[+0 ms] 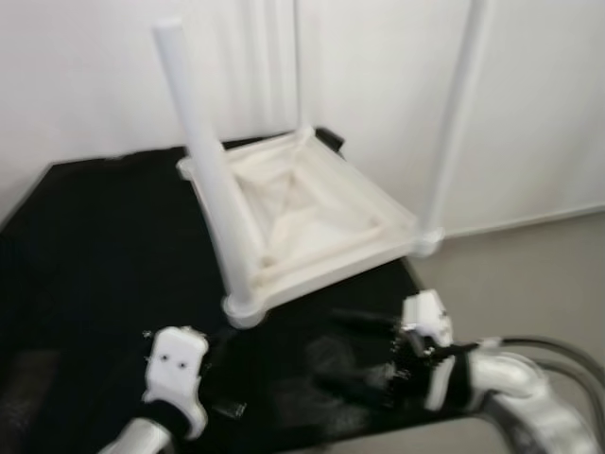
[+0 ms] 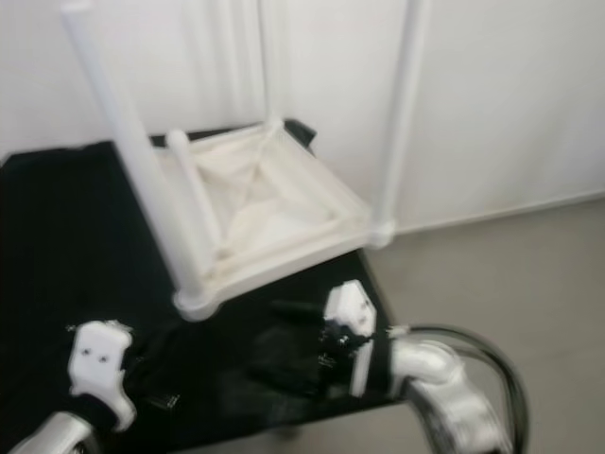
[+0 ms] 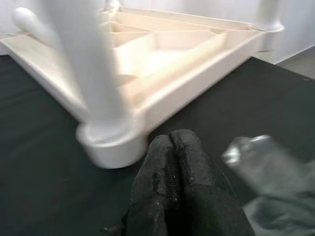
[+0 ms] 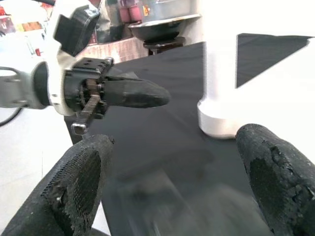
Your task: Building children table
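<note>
The white children's table (image 1: 302, 213) is laid upside down on the black-covered bench (image 1: 85, 246), presumably so that the legs can be fitted into its corner sockets from above. 3 legs are seen standing up; the near leg (image 1: 203, 170) rises from the corner socket (image 1: 244, 307) closest to the robot. The left gripper (image 3: 182, 172) is held low just in front of that socket, its 2 fingers pressed together on nothing. The right gripper (image 4: 172, 162) is held open over the cloth to the right, pointed toward the left gripper, empty. The table's right corner (image 1: 425, 241) sits at the bench's right edge, beyond which the floor (image 1: 529, 274) lies open. A wall stands close behind, so room is judged mainly on the near side.
</note>
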Robot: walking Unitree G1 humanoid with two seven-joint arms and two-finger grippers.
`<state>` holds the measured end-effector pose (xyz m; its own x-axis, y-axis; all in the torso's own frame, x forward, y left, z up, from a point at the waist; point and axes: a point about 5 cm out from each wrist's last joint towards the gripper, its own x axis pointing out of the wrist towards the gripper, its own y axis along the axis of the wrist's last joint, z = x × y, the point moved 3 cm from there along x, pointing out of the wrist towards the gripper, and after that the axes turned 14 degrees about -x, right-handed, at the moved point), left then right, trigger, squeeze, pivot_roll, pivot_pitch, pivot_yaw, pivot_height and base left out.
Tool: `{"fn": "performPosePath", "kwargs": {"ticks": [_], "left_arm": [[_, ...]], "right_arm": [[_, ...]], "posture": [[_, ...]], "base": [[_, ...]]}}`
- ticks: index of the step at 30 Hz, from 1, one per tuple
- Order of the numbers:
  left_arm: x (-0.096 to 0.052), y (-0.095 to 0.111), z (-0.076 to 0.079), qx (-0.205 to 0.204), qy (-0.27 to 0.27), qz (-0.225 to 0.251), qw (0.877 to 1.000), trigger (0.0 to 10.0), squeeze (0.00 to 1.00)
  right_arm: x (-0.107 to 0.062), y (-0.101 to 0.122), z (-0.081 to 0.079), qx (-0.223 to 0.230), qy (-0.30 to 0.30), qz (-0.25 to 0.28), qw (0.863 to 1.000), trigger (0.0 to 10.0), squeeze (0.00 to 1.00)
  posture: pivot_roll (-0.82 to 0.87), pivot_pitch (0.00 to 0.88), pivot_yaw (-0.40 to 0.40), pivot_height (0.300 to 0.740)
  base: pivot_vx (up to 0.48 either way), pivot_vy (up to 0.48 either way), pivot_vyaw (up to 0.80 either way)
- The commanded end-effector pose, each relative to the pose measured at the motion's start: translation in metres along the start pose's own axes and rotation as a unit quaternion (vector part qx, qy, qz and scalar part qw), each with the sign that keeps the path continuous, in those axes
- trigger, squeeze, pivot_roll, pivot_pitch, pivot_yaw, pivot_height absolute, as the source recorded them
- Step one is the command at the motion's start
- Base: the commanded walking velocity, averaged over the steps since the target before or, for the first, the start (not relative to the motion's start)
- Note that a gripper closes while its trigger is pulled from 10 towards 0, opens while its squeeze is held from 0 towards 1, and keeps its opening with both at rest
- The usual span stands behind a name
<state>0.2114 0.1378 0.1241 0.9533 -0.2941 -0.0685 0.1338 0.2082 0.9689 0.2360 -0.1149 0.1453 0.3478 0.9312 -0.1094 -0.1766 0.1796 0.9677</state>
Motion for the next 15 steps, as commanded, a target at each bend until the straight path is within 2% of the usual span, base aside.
{"fn": "performPosePath", "kwargs": {"ticks": [1,8,11,12,15], "left_arm": [[0.000,0.002,0.001,0.003,-0.005,-0.001,1.000,10.0,0.00],[0.005,0.005,0.001,0.002,-0.003,0.008,1.000,10.0,0.00],[0.008,0.007,0.001,-0.001,-0.002,0.013,1.000,10.0,0.00],[0.012,0.008,0.003,-0.009,-0.003,0.019,1.000,10.0,0.00],[0.013,0.009,0.003,-0.013,-0.003,0.021,1.000,10.0,0.00]], "right_arm": [[0.002,-0.002,0.006,-0.018,-0.020,-0.010,1.000,10.0,0.00],[0.014,0.003,0.021,-0.022,-0.081,0.001,0.996,10.0,0.00],[0.018,0.003,0.028,-0.037,-0.106,-0.002,0.994,10.0,0.00],[0.023,0.005,0.036,-0.045,-0.136,0.001,0.990,10.0,0.00],[0.026,0.007,0.039,-0.045,-0.150,0.005,0.988,10.0,0.00]], "posture": [[-0.11,0.054,0.064,0.740],[-0.11,0.057,0.062,0.740],[-0.11,0.057,0.061,0.740],[-0.11,0.055,0.060,0.740],[-0.11,0.055,0.060,0.740]], "base": [[0.000,-0.480,0.00],[0.000,-0.480,0.00],[0.000,-0.480,0.00],[0.000,-0.480,0.00],[0.000,-0.480,0.00]]}}
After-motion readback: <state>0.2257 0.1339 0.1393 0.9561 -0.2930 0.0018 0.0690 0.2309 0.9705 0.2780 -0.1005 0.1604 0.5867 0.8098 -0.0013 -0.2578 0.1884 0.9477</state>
